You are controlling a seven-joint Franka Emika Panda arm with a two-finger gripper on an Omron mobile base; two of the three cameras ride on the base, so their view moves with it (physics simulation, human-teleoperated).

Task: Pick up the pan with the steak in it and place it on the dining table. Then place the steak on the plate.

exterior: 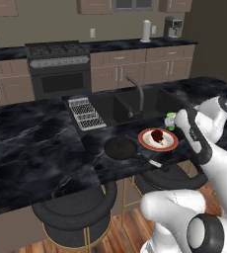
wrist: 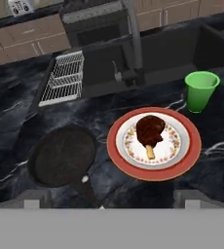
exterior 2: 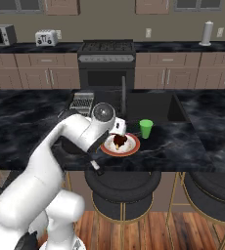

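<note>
The black pan [exterior: 120, 147] [wrist: 63, 155] lies empty on the dining table [exterior: 36, 148] [wrist: 16, 121], its handle pointing toward the near edge. Just right of it is the orange-rimmed plate [exterior: 144, 140] [exterior 2: 129, 149] [wrist: 187, 151], with the steak [exterior: 158, 136] [exterior 2: 119, 141] [wrist: 149, 130] on its white centre, bone end toward me. My gripper [exterior 2: 118, 128] [wrist: 111, 200] hangs open above the plate and pan, holding nothing and touching neither. In the right base view my arm hides most of the pan.
A green cup [exterior: 170, 118] [exterior 2: 146, 128] [wrist: 200, 90] stands just beyond the plate. Behind it are the sink [exterior: 120, 106], its faucet [exterior: 137, 94] and a dish rack [exterior: 86, 113] [wrist: 63, 78]. Black stools [exterior: 76, 207] stand under the table's near edge.
</note>
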